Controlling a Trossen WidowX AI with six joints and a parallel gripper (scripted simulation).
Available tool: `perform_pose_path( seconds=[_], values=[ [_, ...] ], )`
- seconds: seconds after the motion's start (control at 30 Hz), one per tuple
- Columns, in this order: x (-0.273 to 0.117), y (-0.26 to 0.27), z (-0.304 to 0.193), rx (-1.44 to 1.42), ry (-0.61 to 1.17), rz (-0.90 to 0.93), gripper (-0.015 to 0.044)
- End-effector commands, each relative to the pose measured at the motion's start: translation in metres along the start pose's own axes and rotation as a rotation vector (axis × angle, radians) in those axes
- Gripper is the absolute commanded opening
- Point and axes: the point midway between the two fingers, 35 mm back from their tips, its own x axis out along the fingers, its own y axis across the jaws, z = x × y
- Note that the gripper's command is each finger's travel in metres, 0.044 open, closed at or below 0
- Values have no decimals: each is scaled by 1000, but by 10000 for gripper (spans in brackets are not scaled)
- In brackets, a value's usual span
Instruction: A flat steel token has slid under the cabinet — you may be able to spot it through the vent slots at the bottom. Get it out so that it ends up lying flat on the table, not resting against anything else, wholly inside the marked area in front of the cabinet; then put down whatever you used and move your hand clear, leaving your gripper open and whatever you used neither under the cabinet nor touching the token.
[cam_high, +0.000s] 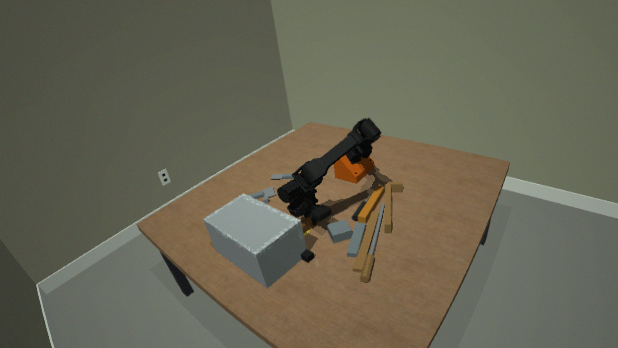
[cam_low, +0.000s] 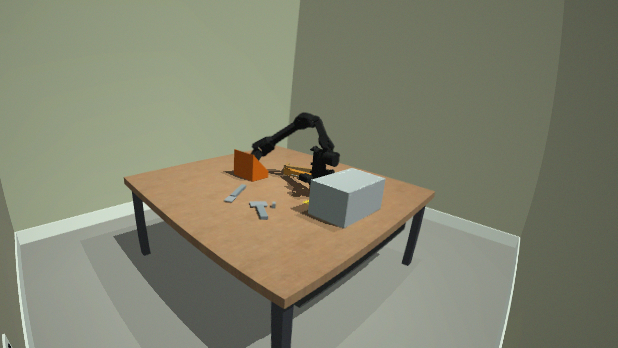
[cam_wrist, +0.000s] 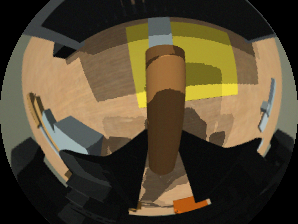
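Jaws of the gripper (cam_high: 320, 214) (cam_wrist: 164, 165) grip a brown handle (cam_wrist: 166, 95); the token is hidden, possibly beneath the cabinet (cam_high: 255, 225) (cam_low: 350, 197). Only the wrist view shows the yellow area (cam_wrist: 210, 60) broadly, at twelve o'clock, and a grey block (cam_wrist: 80, 135) at eight.

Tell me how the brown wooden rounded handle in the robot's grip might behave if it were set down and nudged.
The brown wooden rounded handle looks stiff, since it runs straight without sagging. Its rounded sides suggest it could roll a little, though the flat grey blade at its far end would probably limit that.
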Motion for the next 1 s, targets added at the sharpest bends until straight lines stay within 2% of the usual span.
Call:
perform_pose_path(
  seconds=[0.0, 0.97],
  values=[
    [0, 1, 4, -6, -2, 2, 0],
    [1, -16, 14, -6, -3, 1, 0]
  ],
)
